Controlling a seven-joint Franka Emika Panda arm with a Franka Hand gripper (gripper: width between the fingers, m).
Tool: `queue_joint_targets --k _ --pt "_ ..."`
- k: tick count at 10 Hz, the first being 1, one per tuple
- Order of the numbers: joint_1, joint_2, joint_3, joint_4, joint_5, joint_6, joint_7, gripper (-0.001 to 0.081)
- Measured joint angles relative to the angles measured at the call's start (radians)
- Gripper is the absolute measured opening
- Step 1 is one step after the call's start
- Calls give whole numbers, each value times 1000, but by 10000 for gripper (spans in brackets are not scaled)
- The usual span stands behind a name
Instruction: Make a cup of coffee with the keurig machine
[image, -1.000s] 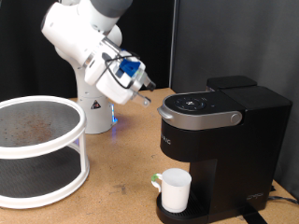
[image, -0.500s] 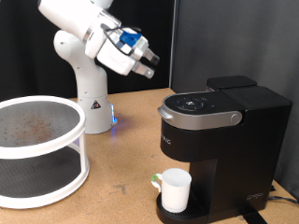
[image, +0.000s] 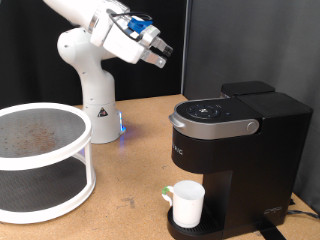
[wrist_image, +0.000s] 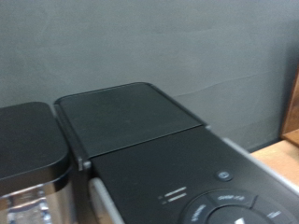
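End effector (image: 160, 50), grip state unclear, hangs high above one coffee maker (image: 235, 150), one cup (image: 186, 203) under its spout, one two-tier rack (image: 40, 160) beside it on the counter (image: 130, 170).

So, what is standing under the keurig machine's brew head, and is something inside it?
The cup stands on the keurig machine drip tray, under the head. Its inside is hidden from this angle.

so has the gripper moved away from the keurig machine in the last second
Yes. In the exterior view the gripper has risen well clear of the keurig machine, which sits unmoved with the cup on its drip tray; a second ago it hung just beside the lid.
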Motion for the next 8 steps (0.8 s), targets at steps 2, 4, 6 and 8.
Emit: queue_joint_targets --k 2,4,6,8 --pt "-13 38 58 56 -192 -33 58 807" --pt "-52 103 137 140 -394 -112 219 807" --pt "-55 180 154 246 -472 -260 320 807" --pt "-55 240 152 301 -472 -304 336 807"
